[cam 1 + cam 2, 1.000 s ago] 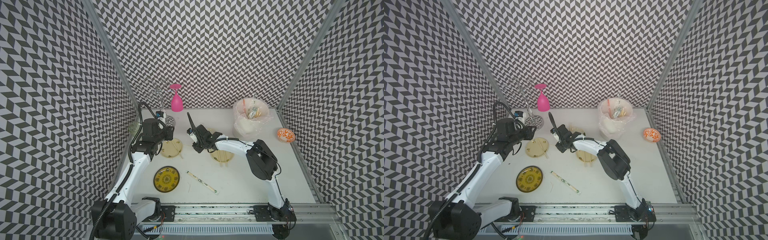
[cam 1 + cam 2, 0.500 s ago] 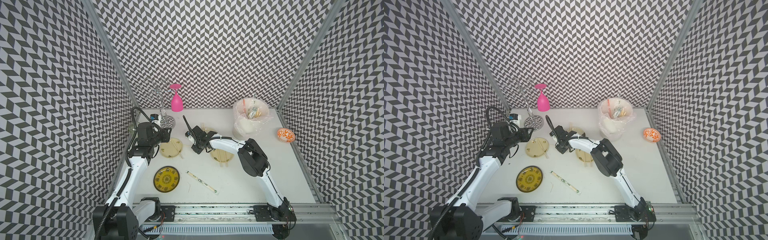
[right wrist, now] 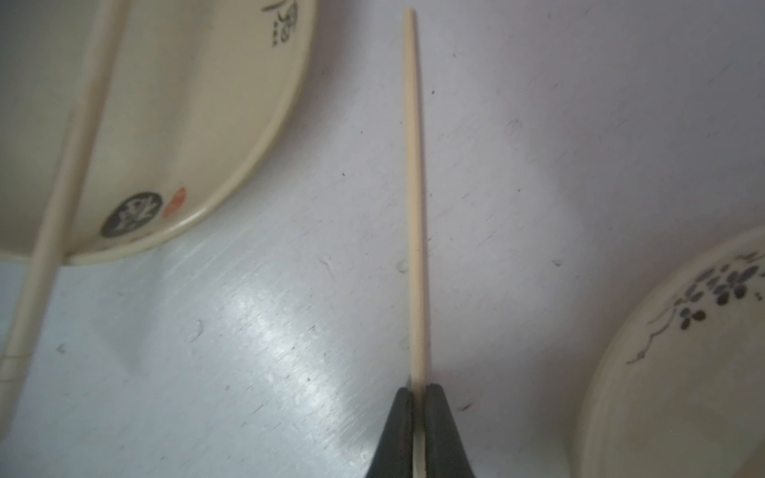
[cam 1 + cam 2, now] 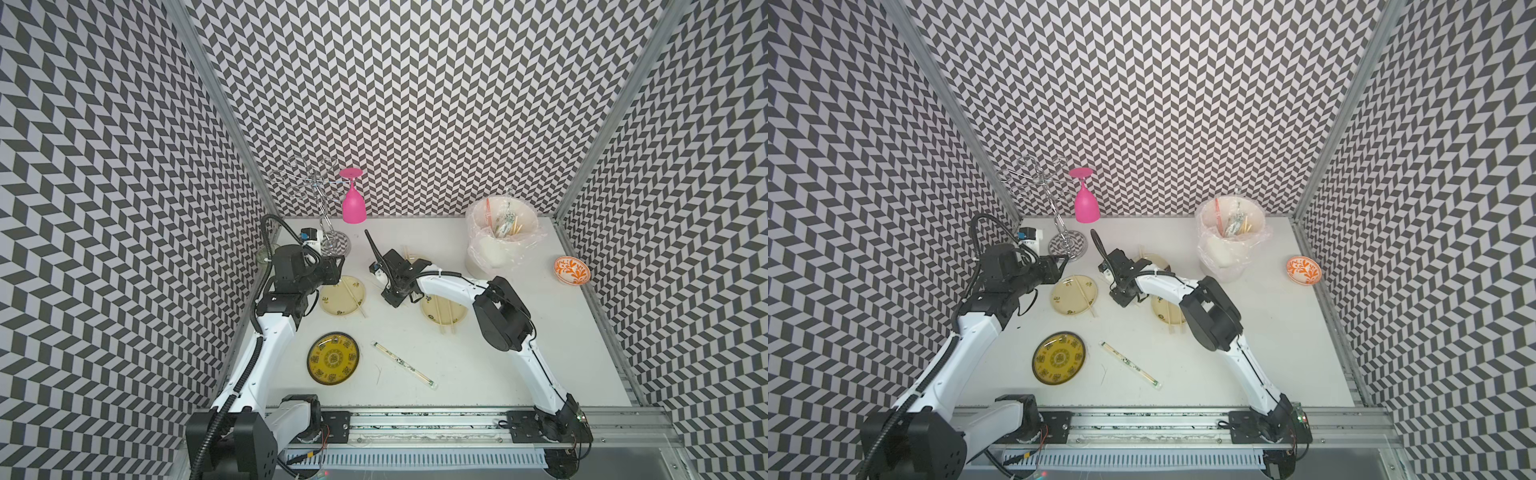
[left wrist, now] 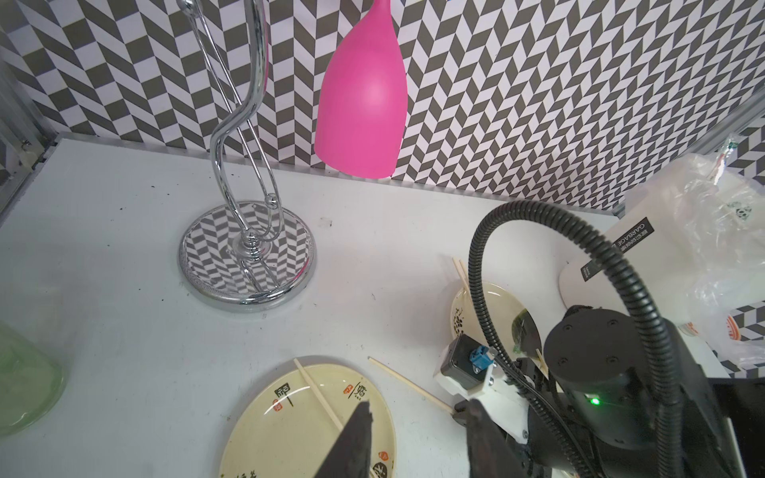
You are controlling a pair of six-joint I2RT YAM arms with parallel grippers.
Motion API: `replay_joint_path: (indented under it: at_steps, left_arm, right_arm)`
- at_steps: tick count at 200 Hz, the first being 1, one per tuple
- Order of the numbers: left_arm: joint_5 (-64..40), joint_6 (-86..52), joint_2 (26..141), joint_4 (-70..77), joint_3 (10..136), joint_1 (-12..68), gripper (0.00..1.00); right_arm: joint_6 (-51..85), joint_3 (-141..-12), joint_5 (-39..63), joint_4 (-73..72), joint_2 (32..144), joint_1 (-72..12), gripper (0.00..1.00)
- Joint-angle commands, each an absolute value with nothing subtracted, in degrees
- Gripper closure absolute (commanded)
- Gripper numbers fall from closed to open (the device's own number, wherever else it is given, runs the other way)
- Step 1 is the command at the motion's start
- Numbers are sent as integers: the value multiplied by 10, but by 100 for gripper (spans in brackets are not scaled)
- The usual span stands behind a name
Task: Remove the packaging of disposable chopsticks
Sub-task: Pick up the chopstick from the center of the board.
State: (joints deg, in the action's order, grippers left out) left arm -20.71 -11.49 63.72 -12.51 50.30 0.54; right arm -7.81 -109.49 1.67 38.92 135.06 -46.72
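**White tabletop (image 4: 457, 374): one loose stick in hand, one pair left wrapped**

Beside a lettered cream plate (image 3: 186, 124), the right gripper (image 3: 418, 393) pinches a bare chopstick (image 3: 416, 186) partway along. The left gripper (image 5: 418, 414) hangs spread and empty nearby. A wrapped pair (image 4: 404, 365) lies by the yellow plate (image 4: 309, 353), sealed in its printed sleeve (image 4: 1130, 365). The likely next move is to lay this stick down, then fetch that pair.

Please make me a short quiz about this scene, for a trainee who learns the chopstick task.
1. True or false: the right gripper is shut on a bare chopstick.
2. Where lies the wrapped pair? A: on the table beside the yellow plate; B: in the bin; C: on a cream plate.
3. Is the left gripper open or shut?
Key: 1 true; 2 A; 3 open.
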Motion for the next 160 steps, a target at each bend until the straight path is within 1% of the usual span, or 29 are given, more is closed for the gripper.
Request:
replay_joint_path:
  at_steps: [1, 24, 59, 91, 160]
  left_arm:
    - [-216, -119, 629, -112, 497, 1, 61]
    - [-218, -119, 628, -111, 497, 0, 61]
    - [-221, -120, 626, -111, 496, 0, 61]
    - [-221, -119, 627, -110, 496, 0, 61]
    - [-223, -120, 625, -107, 496, -9, 61]
  right_arm:
    - [-62, -1099, 25, 461, 1386, -466, 88]
    - [-47, -1100, 25, 480, 1391, -466, 87]
    - [-39, -1109, 36, 500, 1407, -466, 94]
    - [-32, -1112, 38, 493, 1400, -466, 99]
    - [1, -1116, 51, 455, 1336, -461, 100]
